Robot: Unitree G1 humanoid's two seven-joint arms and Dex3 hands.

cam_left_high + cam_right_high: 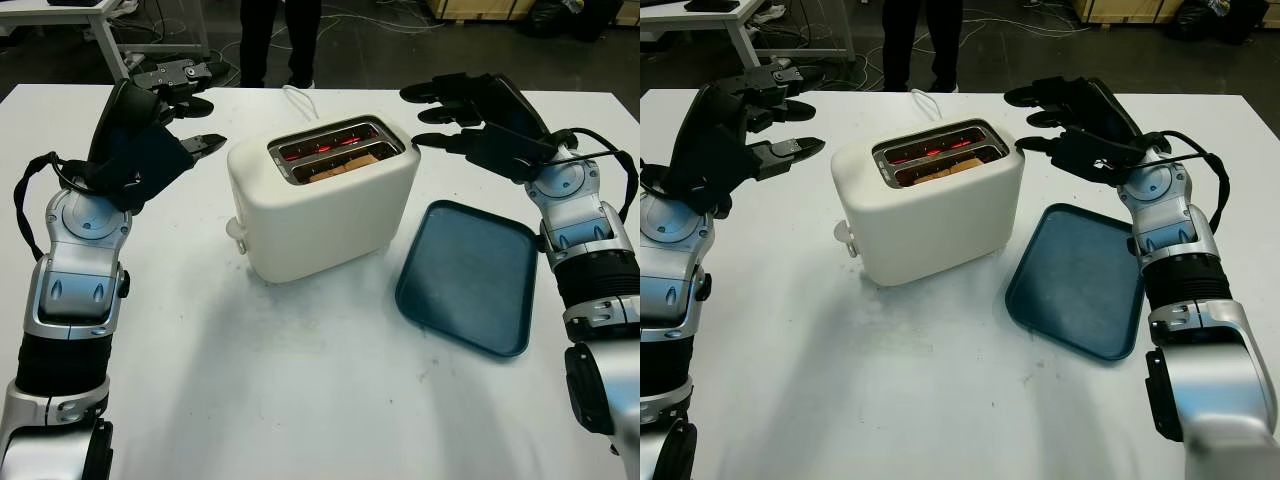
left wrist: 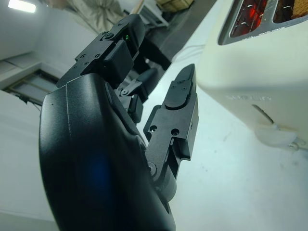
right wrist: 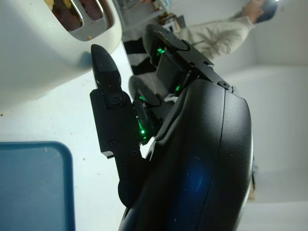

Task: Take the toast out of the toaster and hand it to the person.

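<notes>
A cream two-slot toaster (image 1: pixel 320 200) stands mid-table, its slots glowing red inside. A brown slice of toast (image 1: pixel 345 162) sits low in the nearer slot. My left hand (image 1: pixel 180 105) hovers open just left of the toaster, level with its top. My right hand (image 1: pixel 445 115) is raised open just right of the toaster's top. Neither hand touches the toaster. In the left wrist view the toaster's side (image 2: pixel 260 82) is close beside my left fingers (image 2: pixel 180 96). A person (image 1: pixel 278 40) in dark trousers stands past the table's far edge.
A dark blue tray (image 1: pixel 468 275) lies flat to the right of the toaster, beside my right forearm. The toaster's white cord (image 1: pixel 298 98) trails toward the far edge. The white table (image 1: pixel 300 380) is bare in front. Desks and cables fill the floor behind.
</notes>
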